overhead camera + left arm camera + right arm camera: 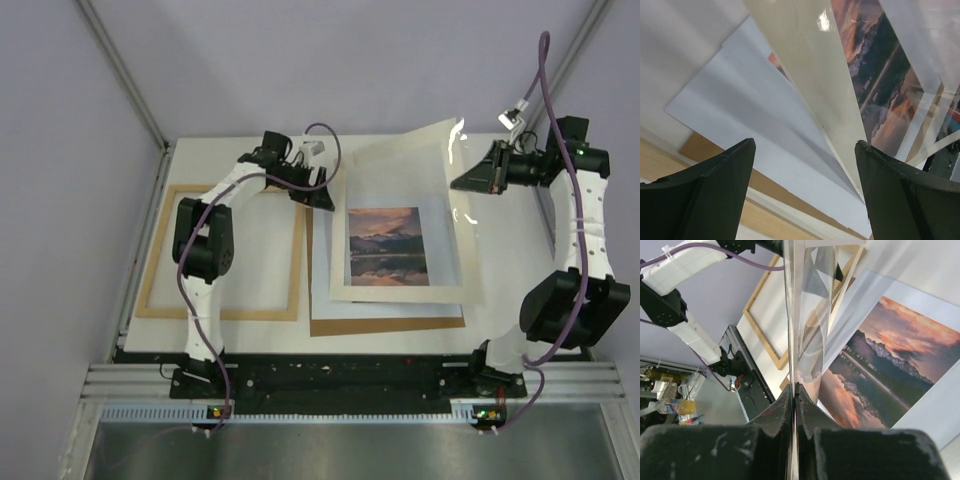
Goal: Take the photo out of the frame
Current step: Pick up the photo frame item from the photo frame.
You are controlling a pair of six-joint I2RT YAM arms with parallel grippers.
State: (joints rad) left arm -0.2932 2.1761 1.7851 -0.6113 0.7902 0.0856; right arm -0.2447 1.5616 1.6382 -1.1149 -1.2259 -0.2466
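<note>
– Left gripper [805, 144]: how does it stand?
– Its jaws are spread wide with nothing between them. It hovers just right of the frame [220, 314], by that frame's far right corner, at the left edge of a cream mat [400, 170].
– And the right gripper [794, 390]?
– It is pinched tight on the edge of a clear sheet [468, 250], on the side of the mat away from the frame. The sheet is tilted, its held edge raised.
– Where is the photo [388, 245]?
– It lies outside the frame, just to its right, face up, and the sunset print shows through the mat's window. A brown board [385, 325] pokes out underneath, right beside the frame's right rail. The frame lies flat, with white tabletop [230, 250] showing through its opening.
</note>
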